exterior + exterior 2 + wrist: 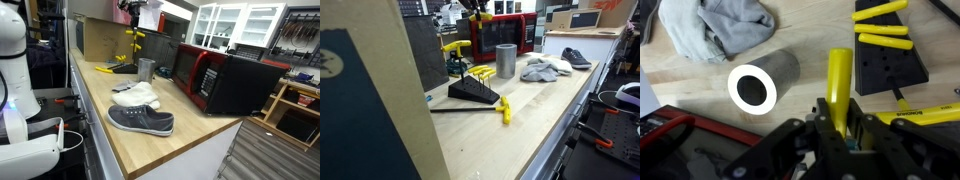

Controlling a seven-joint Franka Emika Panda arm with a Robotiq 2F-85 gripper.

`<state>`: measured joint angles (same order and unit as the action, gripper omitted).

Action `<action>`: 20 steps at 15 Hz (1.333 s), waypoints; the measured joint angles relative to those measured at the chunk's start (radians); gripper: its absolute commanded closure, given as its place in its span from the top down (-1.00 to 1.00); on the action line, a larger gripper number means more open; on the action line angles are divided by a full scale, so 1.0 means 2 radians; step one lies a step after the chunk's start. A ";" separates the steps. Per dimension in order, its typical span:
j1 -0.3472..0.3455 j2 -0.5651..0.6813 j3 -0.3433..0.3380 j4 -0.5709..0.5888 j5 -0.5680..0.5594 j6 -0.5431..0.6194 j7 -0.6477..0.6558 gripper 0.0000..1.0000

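Up beside the black rack (890,70), the claw (840,125) pinches the yellow T-handle key (840,75). Risk: the round handle may twist or slip in the narrow pinch and drop onto the steel cup (765,80) near the rack.

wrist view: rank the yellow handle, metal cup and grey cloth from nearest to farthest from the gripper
1. yellow handle: held in the gripper, centre of the picture.
2. metal cup: on the wood, toward the picture's left of the handle.
3. grey cloth: top left corner, beyond the cup.
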<state>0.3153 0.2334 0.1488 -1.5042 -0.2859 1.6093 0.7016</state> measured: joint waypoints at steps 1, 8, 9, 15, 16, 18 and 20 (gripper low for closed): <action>0.004 0.001 0.000 0.000 0.000 0.000 0.022 -0.89; 0.011 0.019 -0.001 0.005 -0.001 -0.003 0.120 -0.89; 0.011 0.021 -0.002 0.007 -0.001 -0.003 0.129 -0.89; 0.026 0.039 -0.001 0.042 -0.014 -0.003 0.169 -0.89; 0.031 0.043 0.000 0.048 -0.019 -0.003 0.178 -0.89; 0.039 0.050 0.000 0.058 -0.026 -0.003 0.195 -0.89; 0.046 0.055 0.000 0.064 -0.026 -0.003 0.211 -0.89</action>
<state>0.4074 0.3434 0.1482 -1.3759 -0.3378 1.6038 1.1242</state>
